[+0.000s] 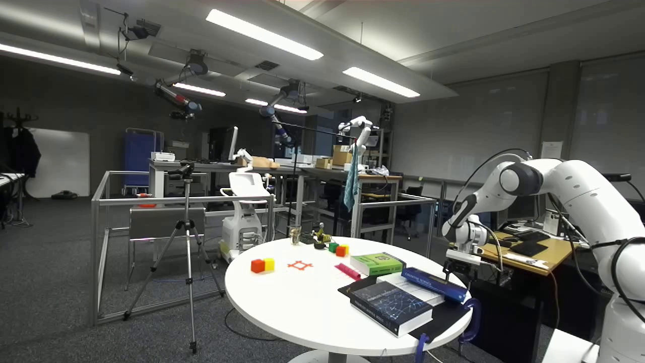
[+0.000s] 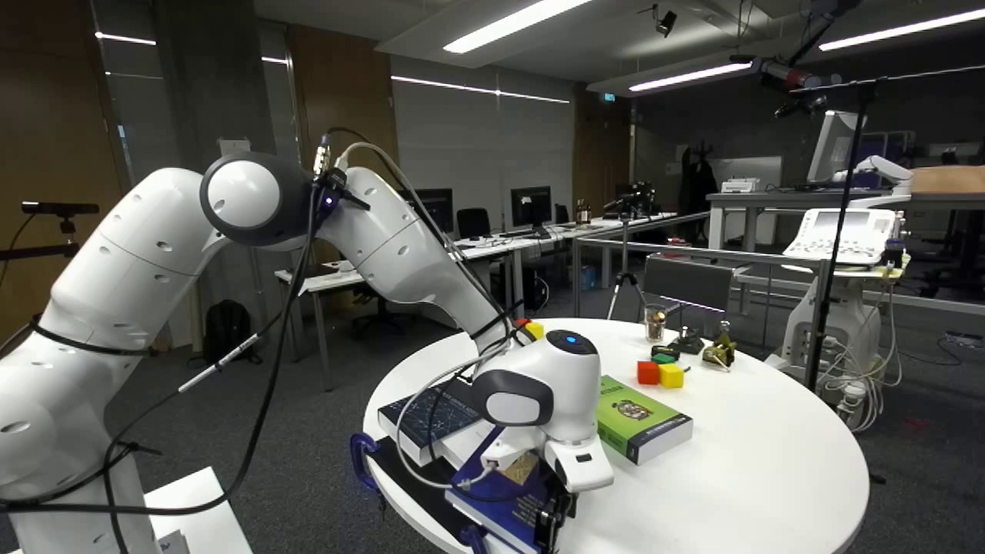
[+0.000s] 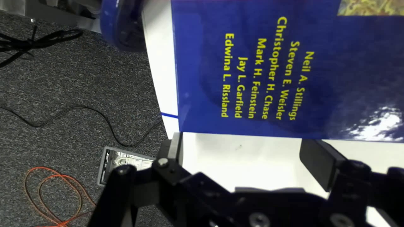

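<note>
While jaws stand wide apart, pincer [image 3: 243, 148] hangs at edge of blue book [image 3: 287, 71] (touching or not, cannot tell), near rim of round white table [image 1: 282, 315]. White book [image 1: 410, 289] beside blue one, then dark book [image 1: 390, 304], green book [image 1: 378, 263]; red block [image 2: 648, 372], yellow block [image 2: 671, 375] farther across.

The wrist view crops the blue book [image 3: 284, 69], which the arm [image 2: 385, 246] partly hides in an exterior view
</note>
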`<state>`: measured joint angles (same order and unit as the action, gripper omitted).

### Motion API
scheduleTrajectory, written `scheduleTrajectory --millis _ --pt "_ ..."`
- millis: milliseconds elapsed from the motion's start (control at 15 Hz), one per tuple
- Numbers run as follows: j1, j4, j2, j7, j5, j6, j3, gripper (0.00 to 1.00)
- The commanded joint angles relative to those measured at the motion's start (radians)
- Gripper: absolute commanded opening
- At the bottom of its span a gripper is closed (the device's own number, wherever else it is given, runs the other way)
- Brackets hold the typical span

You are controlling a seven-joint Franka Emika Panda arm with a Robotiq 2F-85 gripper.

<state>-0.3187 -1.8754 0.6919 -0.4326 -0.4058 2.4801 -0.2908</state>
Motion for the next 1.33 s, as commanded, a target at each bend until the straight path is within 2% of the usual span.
scheduleTrajectory --millis 0,1267 --pt "-0.011 -0.065 -0.051 0.040 0.013 0.030 0.006 1.00" --pt "0.040 -0.117 -0.115 -0.059 0.008 -0.028 0.003 1.00"
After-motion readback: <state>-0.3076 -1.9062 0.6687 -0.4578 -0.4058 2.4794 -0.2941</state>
